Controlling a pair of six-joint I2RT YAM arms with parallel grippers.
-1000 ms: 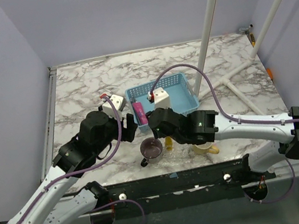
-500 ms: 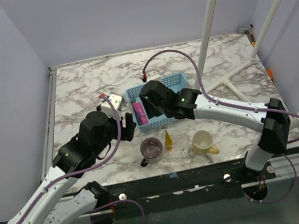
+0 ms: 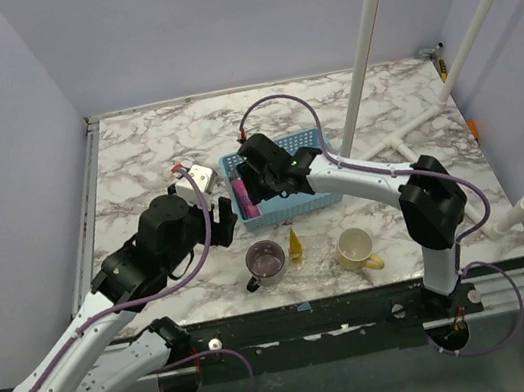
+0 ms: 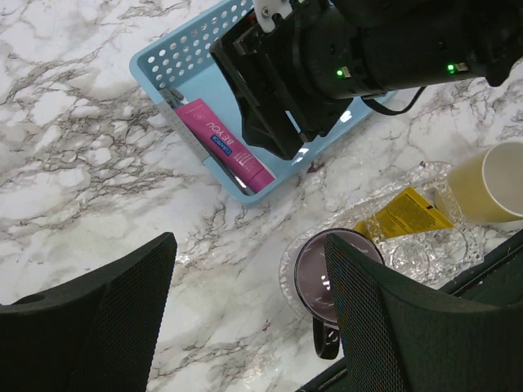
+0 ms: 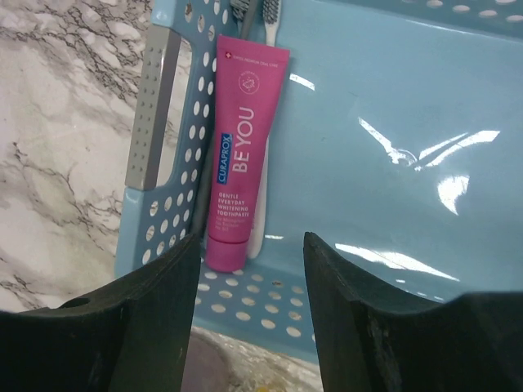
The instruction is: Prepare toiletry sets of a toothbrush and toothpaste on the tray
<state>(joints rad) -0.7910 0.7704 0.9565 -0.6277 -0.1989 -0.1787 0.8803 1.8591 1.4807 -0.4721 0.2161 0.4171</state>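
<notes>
A pink toothpaste tube (image 3: 246,200) (image 5: 243,155) (image 4: 229,147) lies along the left side of the blue basket (image 3: 329,184), cap toward the near wall. A whitish toothbrush (image 5: 261,214) lies partly under it, and a second bristle head (image 5: 238,8) shows beside it. My right gripper (image 3: 264,194) (image 5: 252,269) hangs open and empty over the basket's near wall, above the tube's cap. A yellow tube (image 3: 295,244) (image 4: 404,216) rests on the clear tray (image 4: 437,255). My left gripper (image 3: 225,218) (image 4: 249,245) is open and empty above the marble, left of the tray.
A purple mug (image 3: 265,261) (image 4: 327,265) and a cream mug (image 3: 356,248) (image 4: 490,180) stand on the clear tray either side of the yellow tube. Two white poles (image 3: 368,35) slant up at the back right. The table's near edge runs just below the mugs.
My right arm swung from above the tray and mugs back over the blue basket, its jaws widening. The yellow tube stayed on the tray. The left arm held still.
</notes>
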